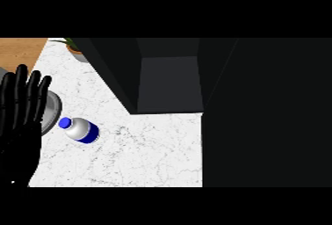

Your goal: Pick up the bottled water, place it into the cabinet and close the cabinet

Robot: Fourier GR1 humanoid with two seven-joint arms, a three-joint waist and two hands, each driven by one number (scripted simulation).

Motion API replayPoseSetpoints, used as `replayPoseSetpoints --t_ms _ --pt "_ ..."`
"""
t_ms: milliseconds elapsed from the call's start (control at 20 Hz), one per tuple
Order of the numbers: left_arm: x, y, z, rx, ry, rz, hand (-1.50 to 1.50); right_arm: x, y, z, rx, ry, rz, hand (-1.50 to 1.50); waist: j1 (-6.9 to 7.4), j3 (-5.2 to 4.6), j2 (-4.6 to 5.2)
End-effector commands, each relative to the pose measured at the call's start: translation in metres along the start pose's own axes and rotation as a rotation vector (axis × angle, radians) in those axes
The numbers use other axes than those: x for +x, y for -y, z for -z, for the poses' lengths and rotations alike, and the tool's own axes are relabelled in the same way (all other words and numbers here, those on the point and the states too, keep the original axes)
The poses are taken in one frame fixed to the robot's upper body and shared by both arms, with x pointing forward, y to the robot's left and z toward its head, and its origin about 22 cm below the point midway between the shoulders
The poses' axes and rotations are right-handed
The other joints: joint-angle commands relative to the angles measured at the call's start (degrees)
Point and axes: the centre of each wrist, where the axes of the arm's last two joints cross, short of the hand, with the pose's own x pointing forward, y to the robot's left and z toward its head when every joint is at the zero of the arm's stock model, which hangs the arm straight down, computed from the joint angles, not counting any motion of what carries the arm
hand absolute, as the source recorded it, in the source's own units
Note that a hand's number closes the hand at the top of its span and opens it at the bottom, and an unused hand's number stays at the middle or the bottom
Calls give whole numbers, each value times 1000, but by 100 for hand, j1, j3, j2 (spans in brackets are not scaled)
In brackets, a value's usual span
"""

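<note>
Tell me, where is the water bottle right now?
In the head view the water bottle stands on the white counter at the left, just right of the robot's open left hand and below-left of the dark cabinet.

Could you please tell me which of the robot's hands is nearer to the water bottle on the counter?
Left. The left hand rests open, fingers up, at the view's left edge, just left of the water bottle and apart from it. The right hand shows nowhere in the view.
</note>
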Motion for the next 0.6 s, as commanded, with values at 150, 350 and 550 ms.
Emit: replayPoseSetpoints --t_ms 150,350,550 --pt "-15 -28 -8 408 -74 238 -150 5 9 -23 -61 -49 -12 -150 82 -67 -141" --pt "-28 -32 -4 707 -195 135 -150 5 -14 -31 187 -117 165 -150 77 -74 -127" --pt "-18 -7 -9 764 -212 138 -150 51 -10 -56 231 -140 182 -150 17 -72 -168"
